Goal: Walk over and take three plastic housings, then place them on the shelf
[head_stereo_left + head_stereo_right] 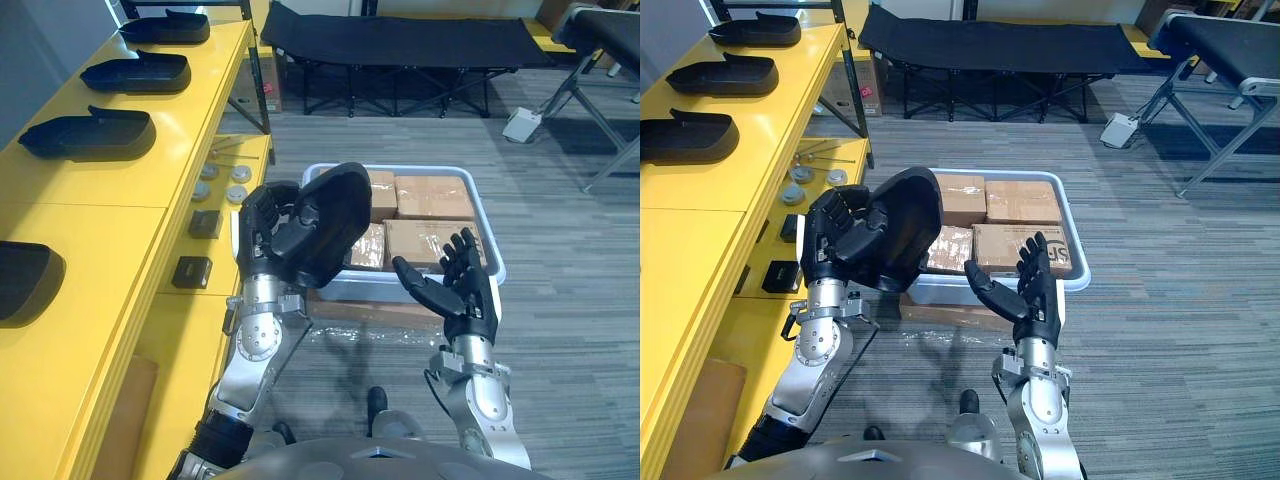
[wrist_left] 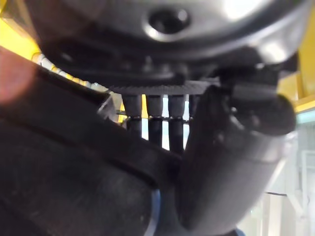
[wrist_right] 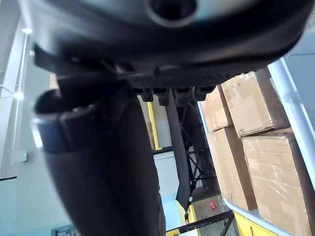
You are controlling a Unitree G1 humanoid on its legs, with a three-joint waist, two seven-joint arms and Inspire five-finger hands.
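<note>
Over grey carpet (image 1: 1180,300), a bin (image 1: 1076,268) holds 4 cardboard boxes (image 1: 1023,200); left hand (image 1: 835,235) grips a black housing (image 1: 908,222), right hand (image 1: 1036,296) relaxed.

**Tub of boxed goods stands on cardboard box, folding cots behind**

A pale plastic tub (image 1: 420,169) sits on a cardboard box on the striped grey carpet (image 1: 560,330) with four brown cardboard boxes (image 1: 433,197) packed inside, two along its far edge and two along its near edge. The box in the near left corner (image 1: 368,246) is glossy with clear film. A black folding cot (image 1: 400,40) stands well beyond the tub. A second cot (image 1: 600,30) on grey metal legs stands at far right. A small white box (image 1: 522,124) lies on the carpet between the cots.
</note>
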